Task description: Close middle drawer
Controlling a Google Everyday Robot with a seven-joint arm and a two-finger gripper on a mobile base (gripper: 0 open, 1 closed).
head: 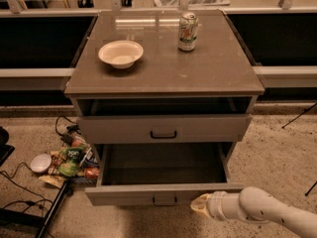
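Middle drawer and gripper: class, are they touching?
Yes. The camera view shows the gripper at the lower front edge of the middle drawer, right of its handle, pushing it in.
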